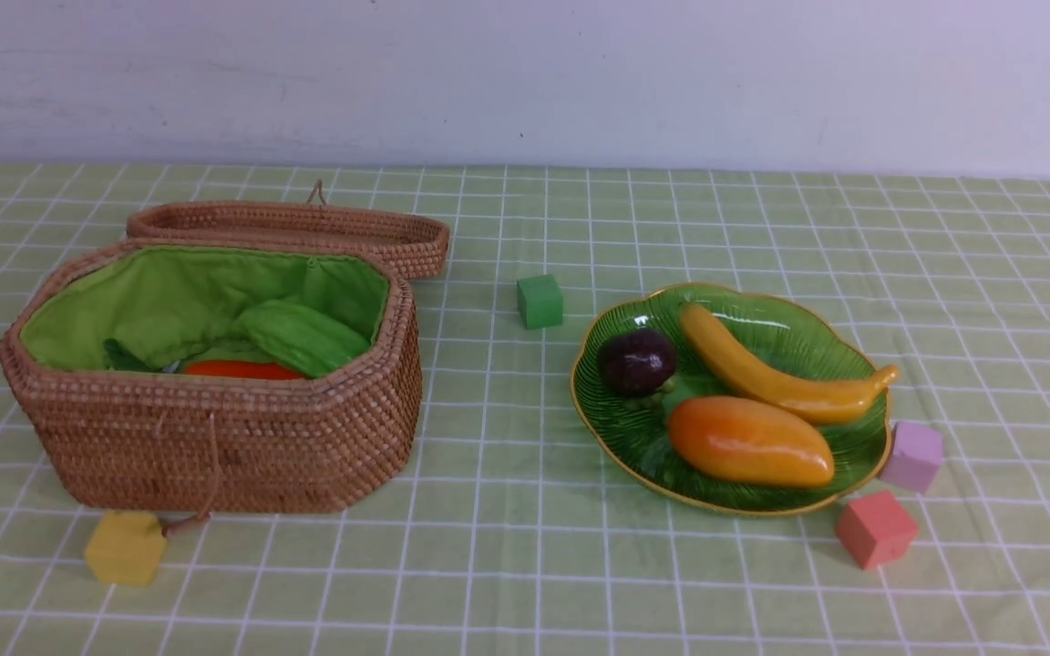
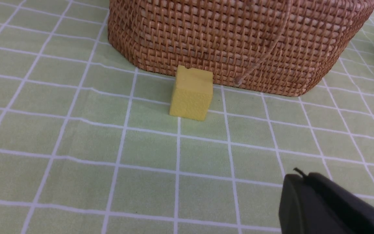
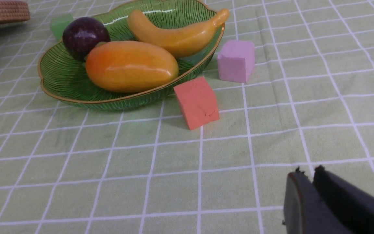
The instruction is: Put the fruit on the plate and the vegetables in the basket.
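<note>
The banana (image 1: 785, 374), the mango (image 1: 749, 441) and the dark purple mangosteen (image 1: 636, 361) all lie on the green plate (image 1: 817, 342), which sits toward the right side of the table (image 1: 525, 565); the banana runs along the plate's far side with its tip over the right rim, the mango lies nearer the front edge, and the mangosteen rests at the left, just beside both. In the open basket (image 1: 215, 456), on the left side of the table, a bumpy green gourd (image 1: 302, 335) lies over an orange carrot (image 1: 241, 370) against the green lining; any eggplant cannot be made out from here. The wicker lid (image 1: 293, 228) lies on the table just behind the basket, toward the far edge. A yellow cube (image 1: 125, 547) sits at the basket's front left corner, a green cube (image 1: 540, 302) stands between basket and plate, a pink cube (image 1: 913, 456) touches or nearly touches the plate's right rim, and a red cube (image 1: 875, 528) stands just in front of it, close to the plate. The left gripper (image 2: 299, 175) hangs low over the cloth, well short of the yellow cube, its jaws pressed together and empty. The right gripper (image 3: 307, 172) hovers near the front edge, apart from the red cube, its jaws nearly together with a thin slit between them, holding nothing
</note>
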`<state>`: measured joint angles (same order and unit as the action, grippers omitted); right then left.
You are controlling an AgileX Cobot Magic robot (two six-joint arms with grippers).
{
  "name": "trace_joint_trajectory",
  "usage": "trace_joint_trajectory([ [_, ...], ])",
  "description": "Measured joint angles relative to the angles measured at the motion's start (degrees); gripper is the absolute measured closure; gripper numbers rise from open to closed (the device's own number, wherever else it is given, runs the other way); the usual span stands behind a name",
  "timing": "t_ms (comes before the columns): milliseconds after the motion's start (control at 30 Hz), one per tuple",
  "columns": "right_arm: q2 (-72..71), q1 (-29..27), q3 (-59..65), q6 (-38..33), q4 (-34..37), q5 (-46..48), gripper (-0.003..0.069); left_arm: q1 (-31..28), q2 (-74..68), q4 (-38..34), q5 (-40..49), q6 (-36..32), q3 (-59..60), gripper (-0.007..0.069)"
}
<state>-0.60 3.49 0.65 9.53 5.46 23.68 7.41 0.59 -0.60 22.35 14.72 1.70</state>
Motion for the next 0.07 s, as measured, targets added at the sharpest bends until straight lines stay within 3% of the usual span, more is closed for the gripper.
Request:
trace_joint_trajectory([
  [67, 0.00, 0.00, 0.00, 0.00, 0.00, 0.00, 0.0594, 0.00, 0.00, 0.00, 0.00, 0.00, 0.00, 0.0633],
])
